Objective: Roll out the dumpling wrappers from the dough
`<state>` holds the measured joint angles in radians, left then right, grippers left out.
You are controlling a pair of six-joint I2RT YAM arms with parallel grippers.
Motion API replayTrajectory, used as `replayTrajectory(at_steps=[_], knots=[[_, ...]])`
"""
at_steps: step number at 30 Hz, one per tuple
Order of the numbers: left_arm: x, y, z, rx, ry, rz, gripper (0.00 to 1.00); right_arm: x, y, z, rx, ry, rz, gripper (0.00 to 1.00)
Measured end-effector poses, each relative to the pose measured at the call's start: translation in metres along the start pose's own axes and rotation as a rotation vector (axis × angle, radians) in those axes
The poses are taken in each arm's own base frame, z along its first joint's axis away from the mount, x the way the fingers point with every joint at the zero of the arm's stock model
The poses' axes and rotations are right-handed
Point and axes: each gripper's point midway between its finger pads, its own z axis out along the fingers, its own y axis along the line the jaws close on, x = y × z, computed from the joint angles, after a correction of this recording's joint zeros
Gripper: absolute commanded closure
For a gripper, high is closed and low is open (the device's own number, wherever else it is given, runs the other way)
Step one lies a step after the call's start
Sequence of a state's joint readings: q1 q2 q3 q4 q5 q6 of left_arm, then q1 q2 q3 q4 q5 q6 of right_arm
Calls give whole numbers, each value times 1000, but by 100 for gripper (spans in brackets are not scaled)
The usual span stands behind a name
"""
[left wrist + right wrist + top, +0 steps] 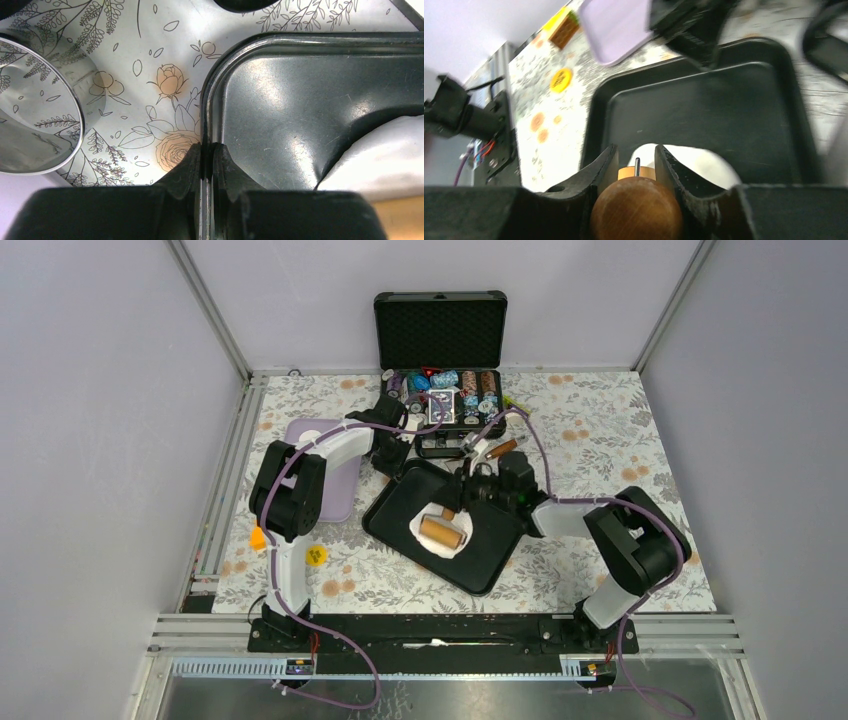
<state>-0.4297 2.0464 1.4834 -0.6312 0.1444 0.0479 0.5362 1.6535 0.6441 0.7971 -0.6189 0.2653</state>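
Setting: grey-walled cell around a floral-print table (pixel 600 440), with an open black case of chips (pixel 440 330) at the far edge.
Work surface: a shallow black metal tray (pixel 495 545) sits skewed at the middle of the table, probably so the mess stays off the cloth.
Task's thing: the soft white dough (pixel 440 551) lies as a flat pat inside the tray, toward its near left part.
Roller: a wooden rolling pin (pixel 441 530) rests on top of the dough, covering only the middle of it.
Right tool (pixel 635 160): part-way closed, its jaws clamped on the pin's round wooden handle, reaching in from the far right so it can push the roller across the pat.
Left tool (pixel 206 150): almost fully closed, pinching the tray's far left rim, likely to stop the tray sliding under the roller.
Cutter: a clear glass stands on the cloth just left of the tray, apart from it and ready for stamping.
Other tray: a pale lavender plastic tray (pixel 342 495) waits left of the black one.
Progress: rolling stage, by my reading; one round dumpling wrapper shows on the lavender tray.
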Motion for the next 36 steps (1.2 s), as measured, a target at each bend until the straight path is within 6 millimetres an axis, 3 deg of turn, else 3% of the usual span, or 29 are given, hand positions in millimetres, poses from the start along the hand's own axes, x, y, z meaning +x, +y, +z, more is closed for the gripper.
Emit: replayTrajectory(at_steps=[4, 8, 12, 17, 24, 27, 36], knots=[[0, 0, 0, 0, 0, 0, 100, 19, 36, 6, -104, 39, -29, 100], [0, 0, 0, 0, 0, 0, 100, 21, 40, 7, -113, 45, -27, 100], [0, 0, 0, 0, 0, 0, 100, 14, 23, 3, -65, 29, 24, 100], [0, 0, 0, 0, 0, 0, 100, -19, -35, -16, 94, -65, 84, 100], [0, 0, 0, 0, 0, 0, 100, -19, -41, -22, 121, -52, 109, 100], [0, 0, 0, 0, 0, 0, 100, -13, -31, -18, 99, -32, 79, 100], [0, 0, 0, -1, 0, 0, 100, 30, 44, 1, -138, 115, -13, 100]])
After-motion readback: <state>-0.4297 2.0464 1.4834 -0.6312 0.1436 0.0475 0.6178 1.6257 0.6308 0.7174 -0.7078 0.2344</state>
